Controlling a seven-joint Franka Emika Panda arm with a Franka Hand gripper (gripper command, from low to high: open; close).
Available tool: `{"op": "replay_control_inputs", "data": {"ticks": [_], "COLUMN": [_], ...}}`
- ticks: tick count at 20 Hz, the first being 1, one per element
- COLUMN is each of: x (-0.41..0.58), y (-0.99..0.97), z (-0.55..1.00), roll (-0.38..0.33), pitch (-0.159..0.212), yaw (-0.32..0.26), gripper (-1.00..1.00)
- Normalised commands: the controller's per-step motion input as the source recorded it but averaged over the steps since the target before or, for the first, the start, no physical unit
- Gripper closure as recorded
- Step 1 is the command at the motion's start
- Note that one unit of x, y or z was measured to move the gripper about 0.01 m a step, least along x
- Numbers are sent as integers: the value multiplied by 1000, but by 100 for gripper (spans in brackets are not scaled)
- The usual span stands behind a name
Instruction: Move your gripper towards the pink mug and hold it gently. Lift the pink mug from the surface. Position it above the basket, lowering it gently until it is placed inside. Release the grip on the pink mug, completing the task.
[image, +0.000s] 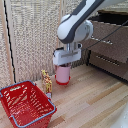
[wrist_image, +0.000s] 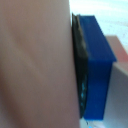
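Observation:
The pink mug (image: 63, 74) is a pale pink cylinder hanging upright under my white boxy gripper (image: 64, 65), slightly above the wooden floor. The gripper is shut on the mug's upper part. In the wrist view the mug's pink wall (wrist_image: 35, 60) fills most of the picture, and one dark blue fingertip (wrist_image: 95, 70) presses flat against it. The red mesh basket (image: 30, 111) with a grey-blue rim stands on the floor at the exterior view's lower left, apart from the mug. The other fingertip is hidden.
A small yellow giraffe-like toy (image: 47, 81) stands between the basket and the mug. A wicker screen (image: 30, 35) forms the back wall. A dark drawer cabinet (image: 110, 47) stands at the exterior view's right.

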Motion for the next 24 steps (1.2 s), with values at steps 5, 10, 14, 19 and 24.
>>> {"op": "replay_control_inputs", "data": {"ticks": [5,10,14,19,24], "x": [315,191,85,54,4], "y": [302,675,825,774,798], "z": [766,691,521,330,210], "roll": [-57,-96,-94,-132,-115], "pitch": [152,42,-26,-76,-98], "yaw": [1,0,0,-1,-4], "gripper": [100,100,100,100,100]}}
